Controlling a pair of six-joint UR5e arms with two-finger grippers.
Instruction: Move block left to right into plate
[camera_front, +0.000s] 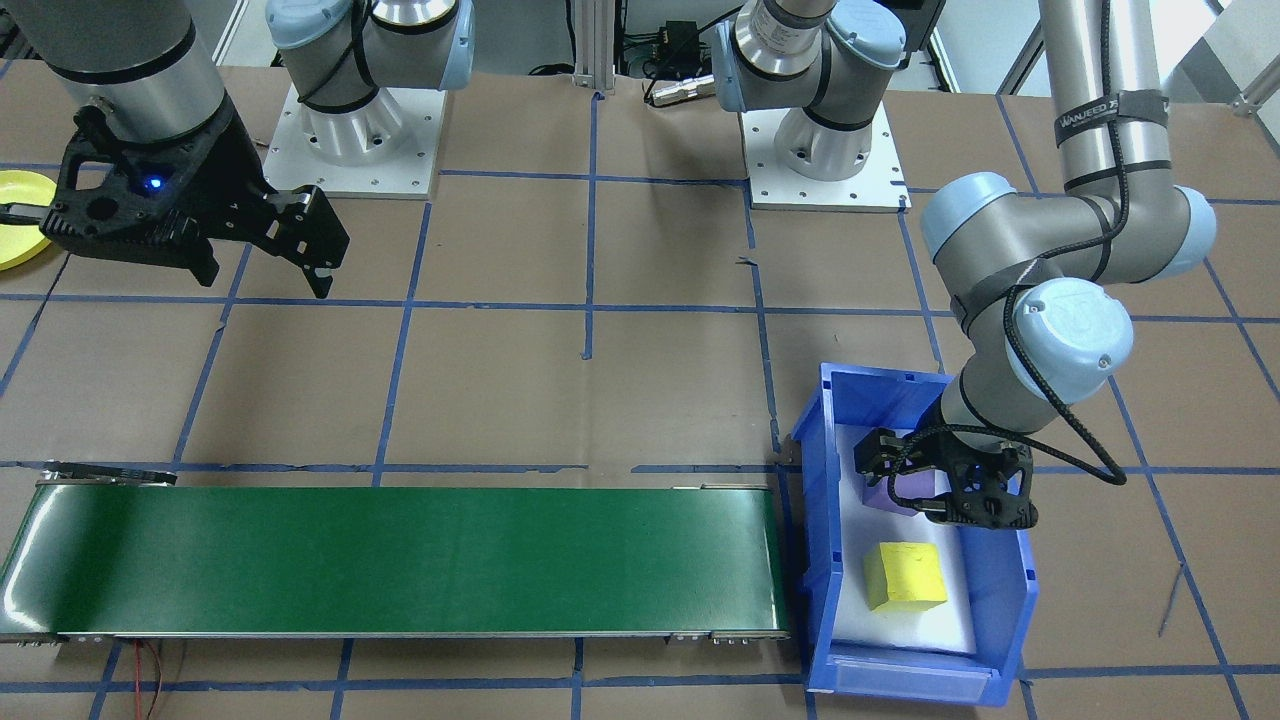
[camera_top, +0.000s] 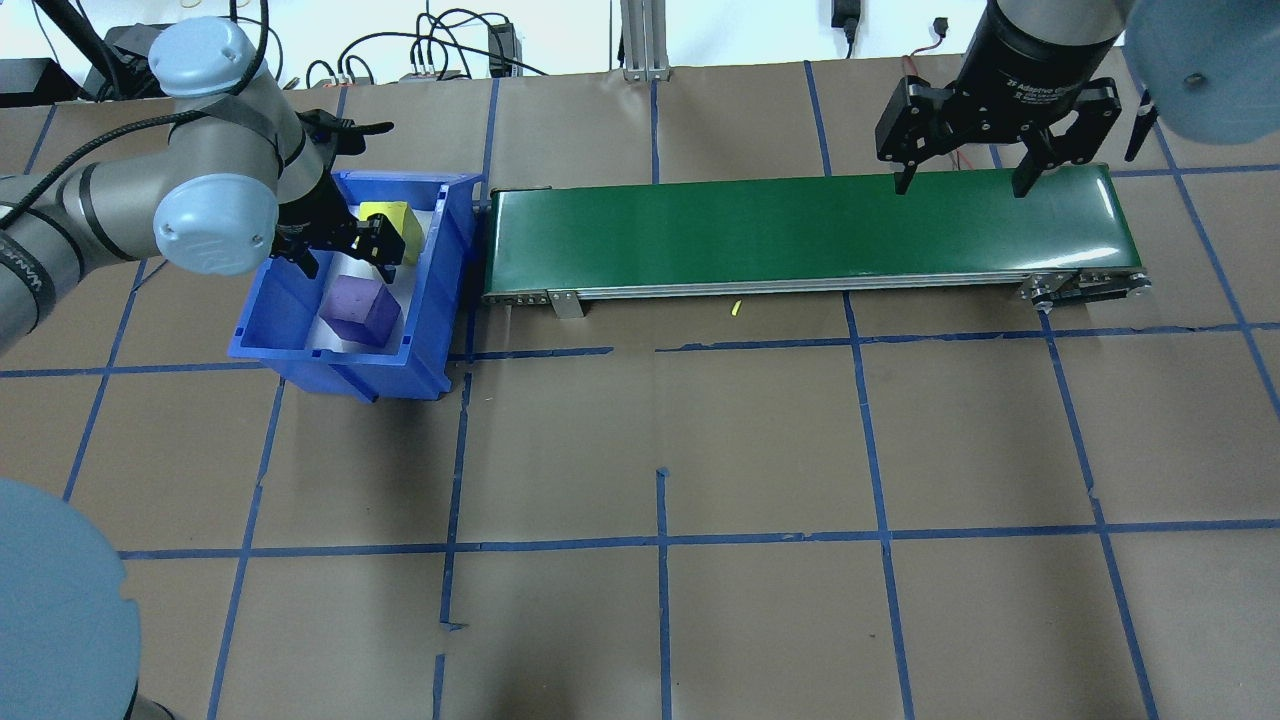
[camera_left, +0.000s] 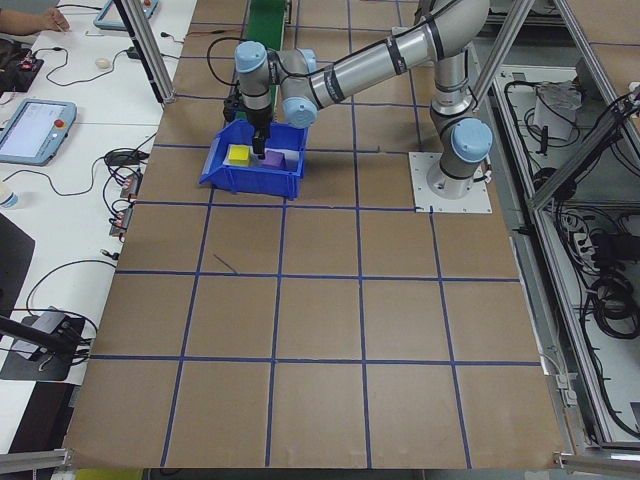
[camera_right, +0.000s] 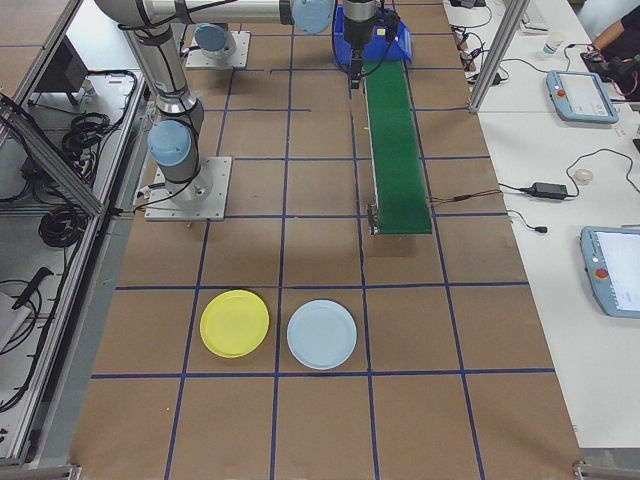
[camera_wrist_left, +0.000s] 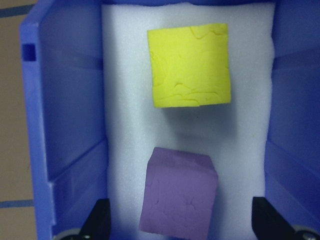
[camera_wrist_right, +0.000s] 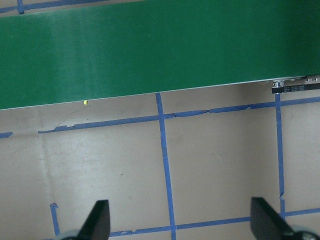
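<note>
Two blocks lie on white foam inside the blue bin (camera_top: 440, 300): a purple block (camera_wrist_left: 179, 197) and a yellow block (camera_wrist_left: 191, 65). My left gripper (camera_wrist_left: 181, 222) hangs open over the purple block (camera_top: 360, 310), one finger on each side and clear of it. My right gripper (camera_top: 962, 185) is open and holds nothing above the table beside the middle of the green conveyor belt (camera_top: 800, 225). The yellow plate (camera_right: 235, 323) lies on the table beyond the far belt end. In the front-facing view it shows at the left edge as the plate (camera_front: 20, 215), partly behind my right gripper (camera_front: 265, 280).
A light blue plate (camera_right: 321, 334) lies beside the yellow one. The belt runs between the bin and the plates. A small yellow crumb (camera_top: 735, 309) lies on the brown paper by the belt. Blue tape lines grid the table. Both arm bases (camera_front: 350, 140) stand at the robot side.
</note>
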